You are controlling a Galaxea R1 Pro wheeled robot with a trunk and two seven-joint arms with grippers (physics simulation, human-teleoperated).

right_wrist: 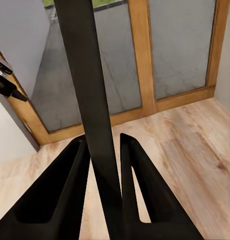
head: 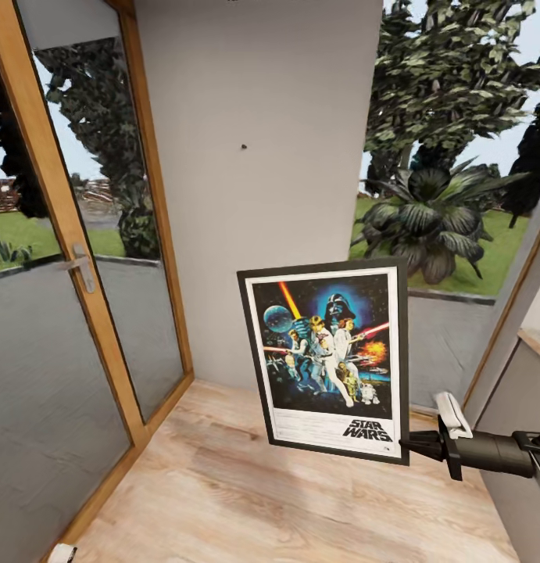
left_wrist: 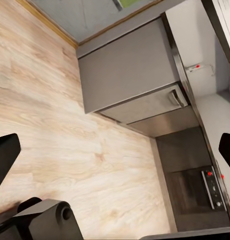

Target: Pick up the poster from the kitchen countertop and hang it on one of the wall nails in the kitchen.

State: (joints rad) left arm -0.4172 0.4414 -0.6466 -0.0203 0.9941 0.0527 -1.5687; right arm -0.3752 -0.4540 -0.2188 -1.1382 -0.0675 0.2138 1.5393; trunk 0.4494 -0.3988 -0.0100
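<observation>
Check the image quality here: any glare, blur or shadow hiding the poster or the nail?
Head view: even, soft light, the poster sharp and glare-free, the nail a small dark dot on the grey wall, the trees outside blocky. Right wrist view: the poster's black edge between the right gripper fingers, dark and featureless. Left wrist view: slightly soft, no glare.

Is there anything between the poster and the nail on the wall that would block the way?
Nothing visible does. The right gripper holds the poster upright by its lower right edge, above bare floor. The nail sits higher on the plain grey wall, up and left of the poster.
</observation>
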